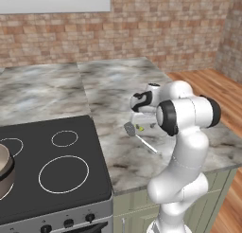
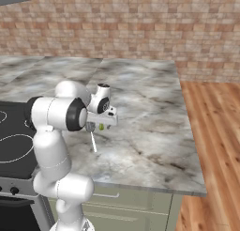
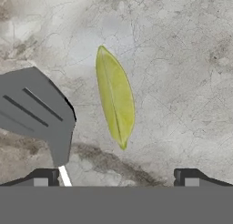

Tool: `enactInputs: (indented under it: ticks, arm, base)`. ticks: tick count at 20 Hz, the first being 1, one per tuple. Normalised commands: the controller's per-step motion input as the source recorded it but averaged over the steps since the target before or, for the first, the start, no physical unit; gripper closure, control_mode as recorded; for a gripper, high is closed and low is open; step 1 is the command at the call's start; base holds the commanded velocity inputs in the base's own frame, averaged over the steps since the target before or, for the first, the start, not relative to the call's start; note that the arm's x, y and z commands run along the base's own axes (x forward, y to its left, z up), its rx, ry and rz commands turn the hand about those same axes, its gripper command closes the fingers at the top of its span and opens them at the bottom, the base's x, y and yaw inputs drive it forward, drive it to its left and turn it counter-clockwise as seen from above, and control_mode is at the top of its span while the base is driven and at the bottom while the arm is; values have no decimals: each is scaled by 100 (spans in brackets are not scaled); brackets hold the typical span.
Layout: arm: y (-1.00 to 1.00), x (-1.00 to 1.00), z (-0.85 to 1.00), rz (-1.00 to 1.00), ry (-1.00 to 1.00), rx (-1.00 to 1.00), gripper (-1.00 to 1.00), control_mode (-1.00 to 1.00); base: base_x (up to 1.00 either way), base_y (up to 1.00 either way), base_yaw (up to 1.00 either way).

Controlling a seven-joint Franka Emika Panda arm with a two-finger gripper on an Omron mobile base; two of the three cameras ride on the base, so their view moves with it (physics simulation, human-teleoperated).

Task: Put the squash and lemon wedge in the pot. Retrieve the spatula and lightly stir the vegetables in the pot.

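The gripper (image 3: 116, 177) hangs over the marble counter (image 3: 182, 59) with its jaws spread wide and nothing between them. In the hand view the two dark fingertips (image 3: 43, 178) rise at the bottom, well apart.

Straight ahead of the gripper, about midway between the fingertips, lies the lemon wedge (image 3: 115, 98) — a slim yellow-green sliver, pointed at both ends. Its long axis runs away from the gripper, leaning slightly, the near tip toward the right fingertip and the far tip toward the left. It lies flat on the counter, touching neither finger.

Just beside it, on the left finger's side, is the spatula (image 3: 36, 111). Its grey slotted head lies ahead of the left fingertip, and its thin pale handle runs back past that fingertip. Head and wedge are near each other but apart.

In the left base view the pot (image 1: 4, 168) sits on the black stove (image 1: 71, 180), well off to the gripper's left — the spatula's handle points away from it.
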Motion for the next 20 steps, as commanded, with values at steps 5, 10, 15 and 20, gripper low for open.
enactInputs:
  ticks: [5, 10, 15, 20]
  arm:
    - [0, 55, 0, 0, 0, 0, -100, -100]
    - [0, 50, -17, 0, -3, 0, -100, -100]
    - [0, 1, -8, 0, -2, 0, -100, -100]
    - [0, -40, 0, 7, -1, 0, -100, -100]
  base:
    - [0, 0, 0]
    - [0, 0, 0]
    - [0, 0, 0]
    - [0, 0, 0]
